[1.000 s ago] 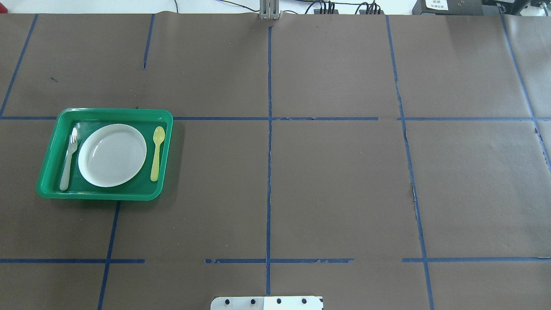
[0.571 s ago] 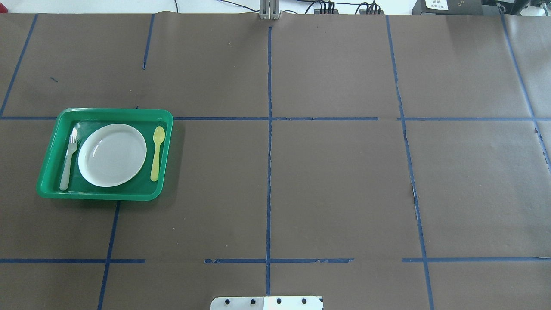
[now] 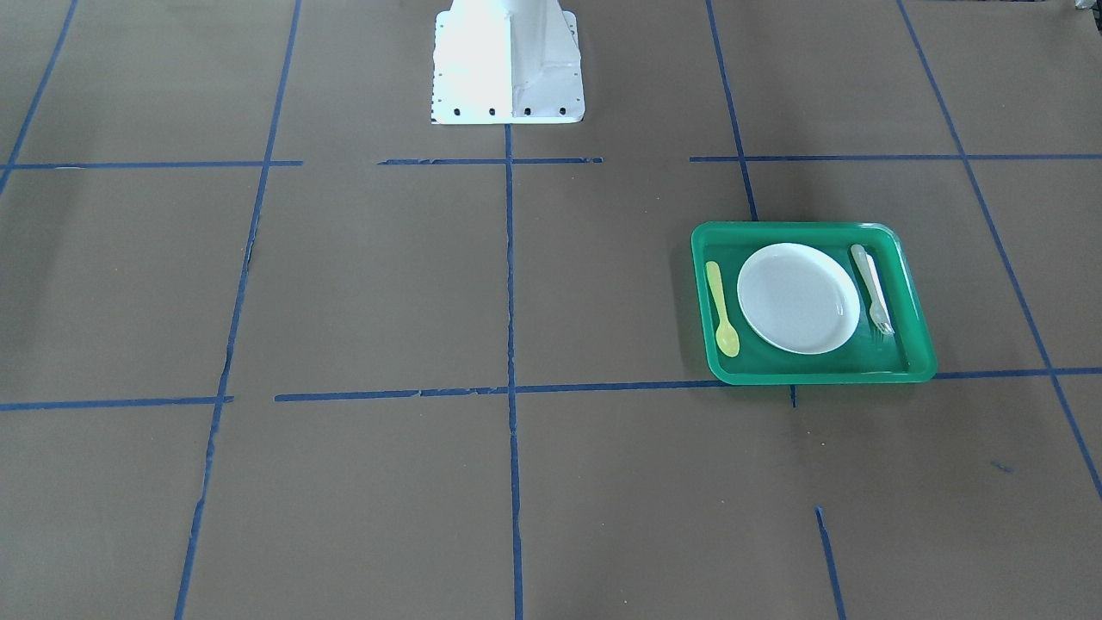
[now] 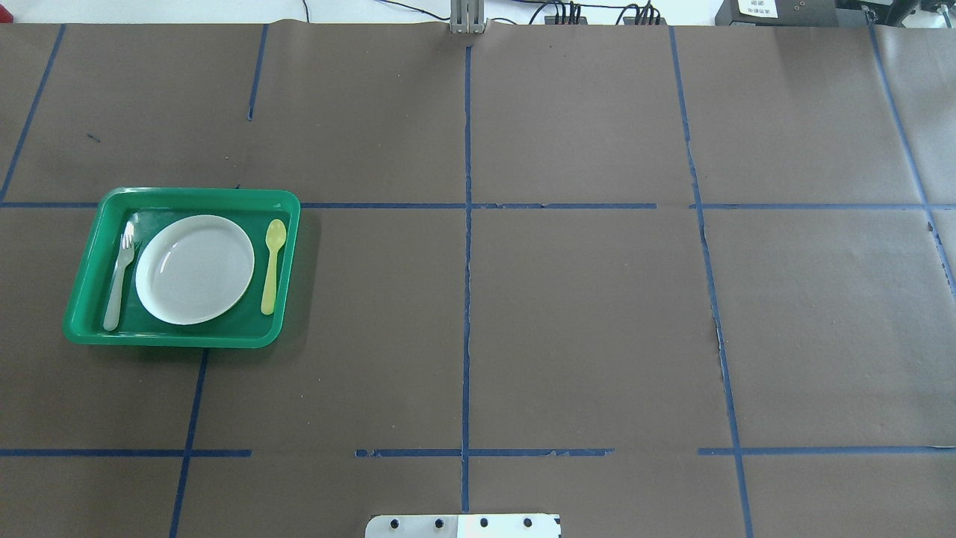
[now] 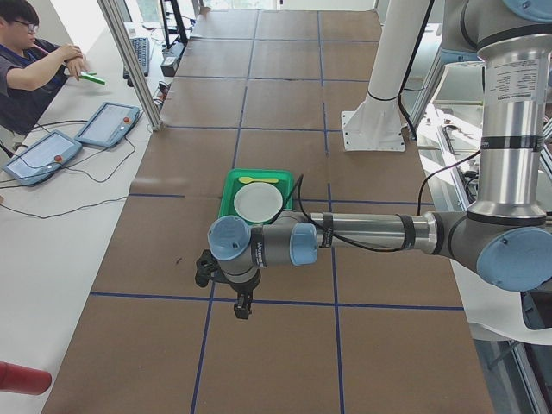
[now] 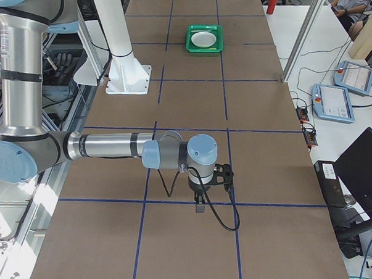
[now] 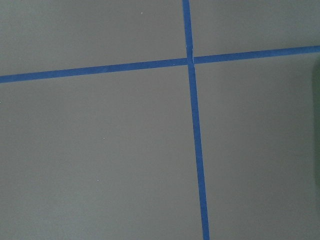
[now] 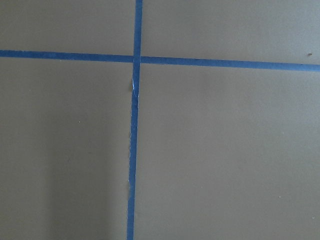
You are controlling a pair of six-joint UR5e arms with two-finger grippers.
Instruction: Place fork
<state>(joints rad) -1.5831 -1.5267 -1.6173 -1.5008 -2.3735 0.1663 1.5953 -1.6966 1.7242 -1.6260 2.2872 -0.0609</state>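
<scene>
The pale whitish fork (image 4: 119, 276) lies inside the green tray (image 4: 187, 193), on the left of the white plate (image 4: 195, 269), tines pointing away from the robot. In the front-facing view the fork (image 3: 871, 288) lies on the right of the plate (image 3: 798, 297) in the tray (image 3: 801, 228). My left gripper (image 5: 244, 306) hangs over bare table at the near end, well clear of the tray (image 5: 226, 185). My right gripper (image 6: 200, 204) hangs over the table's other end. I cannot tell whether either is open or shut.
A yellow spoon (image 4: 272, 265) lies in the tray on the plate's other side. Brown paper with blue tape lines covers the table. The robot's white base (image 3: 508, 60) stands at the table's middle edge. Operators sit beside the table's far side.
</scene>
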